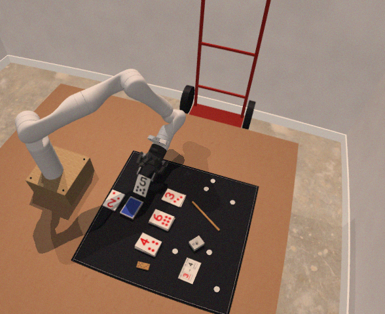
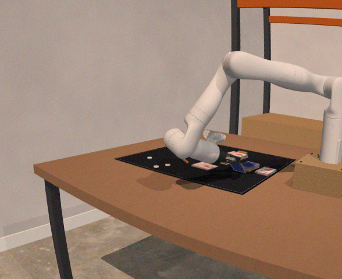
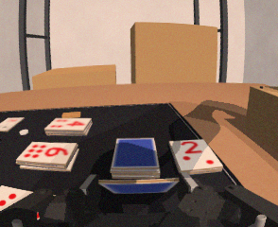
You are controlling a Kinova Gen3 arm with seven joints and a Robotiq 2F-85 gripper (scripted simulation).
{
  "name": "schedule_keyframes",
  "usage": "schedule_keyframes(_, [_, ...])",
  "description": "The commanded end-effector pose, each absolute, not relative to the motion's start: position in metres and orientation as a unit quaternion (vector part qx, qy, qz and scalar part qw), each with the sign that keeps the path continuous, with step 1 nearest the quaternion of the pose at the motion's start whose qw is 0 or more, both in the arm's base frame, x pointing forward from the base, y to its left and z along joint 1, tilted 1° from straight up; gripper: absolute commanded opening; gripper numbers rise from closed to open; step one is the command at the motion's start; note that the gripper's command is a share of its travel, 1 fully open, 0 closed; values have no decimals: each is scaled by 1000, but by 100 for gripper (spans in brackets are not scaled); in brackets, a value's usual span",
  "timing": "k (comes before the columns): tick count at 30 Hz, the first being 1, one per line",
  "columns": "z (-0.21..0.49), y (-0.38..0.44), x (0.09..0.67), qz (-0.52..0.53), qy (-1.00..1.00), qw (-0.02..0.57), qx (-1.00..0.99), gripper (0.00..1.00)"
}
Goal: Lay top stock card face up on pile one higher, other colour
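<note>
My gripper (image 1: 148,174) (image 3: 138,185) is shut on a card (image 1: 143,185) (image 2: 238,168) (image 3: 139,185) by its side edges. The card shows a black 5 from above and its blue back in the wrist view. It hangs tilted a little above the black mat (image 1: 111,236), just behind the blue face-down stock (image 1: 131,207) (image 2: 250,165) (image 3: 134,157). A red 2 pile (image 1: 113,199) (image 3: 194,154) lies beside the stock. Red 3 (image 1: 173,197) (image 3: 3,199), red 6 (image 1: 161,219) (image 3: 47,153) and red 4 (image 1: 148,244) (image 3: 69,127) piles lie face up on the mat.
A thin wooden stick (image 1: 205,215), a small grey cube (image 1: 196,243), a cork piece (image 1: 143,265), a white reference card (image 1: 189,269) and several white discs (image 1: 205,188) lie on the mat. The arm's wooden base (image 1: 67,175) stands left of it.
</note>
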State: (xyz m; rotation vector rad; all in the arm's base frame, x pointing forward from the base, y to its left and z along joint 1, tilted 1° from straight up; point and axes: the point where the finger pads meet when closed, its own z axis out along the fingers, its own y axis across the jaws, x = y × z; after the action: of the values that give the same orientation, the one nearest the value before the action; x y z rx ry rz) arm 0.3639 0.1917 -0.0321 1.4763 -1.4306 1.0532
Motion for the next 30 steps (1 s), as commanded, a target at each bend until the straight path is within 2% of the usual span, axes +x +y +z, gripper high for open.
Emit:
schedule_keyframes(1, [-27, 193, 366, 411, -573, 396, 588, 71])
schedule_keyframes(30, [-28, 196, 366, 319, -625, 306, 643, 71])
